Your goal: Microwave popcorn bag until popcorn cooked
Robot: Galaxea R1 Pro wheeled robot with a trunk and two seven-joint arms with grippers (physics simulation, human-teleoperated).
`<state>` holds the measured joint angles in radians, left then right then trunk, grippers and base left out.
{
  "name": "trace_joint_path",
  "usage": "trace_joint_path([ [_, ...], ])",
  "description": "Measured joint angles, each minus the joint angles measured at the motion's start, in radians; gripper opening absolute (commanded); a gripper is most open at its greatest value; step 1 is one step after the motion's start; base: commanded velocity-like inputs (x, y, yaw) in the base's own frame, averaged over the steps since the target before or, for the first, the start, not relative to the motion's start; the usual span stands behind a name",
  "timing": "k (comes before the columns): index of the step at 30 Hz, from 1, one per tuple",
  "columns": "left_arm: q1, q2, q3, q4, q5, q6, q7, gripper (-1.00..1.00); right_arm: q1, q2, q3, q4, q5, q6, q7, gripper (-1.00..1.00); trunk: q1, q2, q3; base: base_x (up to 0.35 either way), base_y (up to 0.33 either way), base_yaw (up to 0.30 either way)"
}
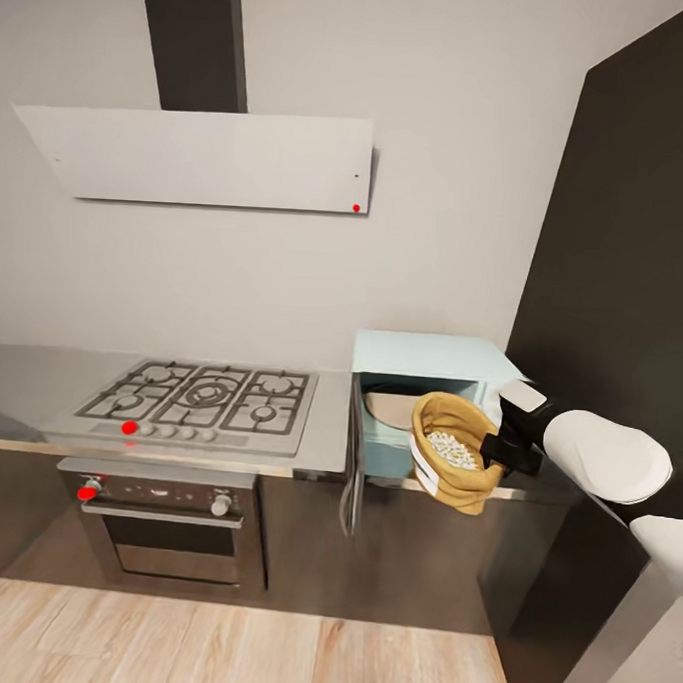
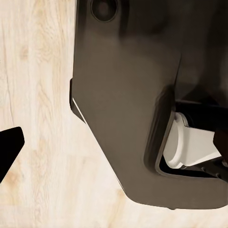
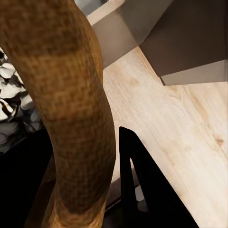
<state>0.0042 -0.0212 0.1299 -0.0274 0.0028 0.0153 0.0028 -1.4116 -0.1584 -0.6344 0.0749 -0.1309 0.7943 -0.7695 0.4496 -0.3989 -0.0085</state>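
Right gripper [image 1: 496, 452] clamps the popcorn bag [image 1: 455, 466] rim before the open microwave [image 1: 428, 406]; left gripper's state can't be told.

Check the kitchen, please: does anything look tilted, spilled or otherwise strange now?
Yes. The popcorn bag hangs tilted in the air in front of the open microwave, held at its rim by the right gripper. Its mouth leans towards the hob, showing popcorn inside. Nothing looks spilled.
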Motion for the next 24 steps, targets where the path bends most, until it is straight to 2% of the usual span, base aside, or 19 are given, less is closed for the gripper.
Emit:
trace_joint_path([
  [2, 0.000, 0.000, 0.000, 0.000, 0.000, 0.000, 0.000, 1.00, 0.001, 0.000, -0.006, 0.000, -0.001, -0.002, -0.001, -1.00, 0.000, 0.000, 0.000, 0.000, 0.001, -0.185],
  [6, 0.000, 0.000, 0.000, 0.000, 0.000, 0.000, 0.000, 1.00, 0.004, 0.001, -0.082, 0.000, -0.004, -0.004, -0.024, -1.00, 0.000, 0.000, 0.000, 0.000, 0.000, -0.224],
  [10, 0.000, 0.000, 0.000, 0.000, 0.000, 0.000, 0.000, 1.00, 0.005, 0.003, -0.132, 0.000, -0.006, -0.005, -0.065, -1.00, 0.000, 0.000, 0.000, 0.000, 0.000, -0.242],
  [15, 0.000, 0.000, 0.000, 0.000, 0.000, 0.001, 0.000, 1.00, 0.005, 0.004, -0.141, 0.000, -0.006, -0.005, -0.071, -1.00, 0.000, 0.000, 0.000, 0.121, 0.176, -0.205],
  [20, 0.000, 0.000, 0.000, 0.000, 0.000, 0.000, 0.000, 1.00, 0.005, 0.004, -0.141, 0.000, -0.006, -0.005, -0.071, -1.00, 0.000, 0.000, 0.000, 0.213, 0.227, -0.026],
  [24, 0.000, -0.001, 0.000, 0.000, 0.000, 0.000, 0.000, 1.00, 0.005, 0.007, -0.141, 0.000, -0.006, -0.005, -0.071, -1.00, 0.000, 0.000, 0.000, 0.071, 0.069, -0.001],
])
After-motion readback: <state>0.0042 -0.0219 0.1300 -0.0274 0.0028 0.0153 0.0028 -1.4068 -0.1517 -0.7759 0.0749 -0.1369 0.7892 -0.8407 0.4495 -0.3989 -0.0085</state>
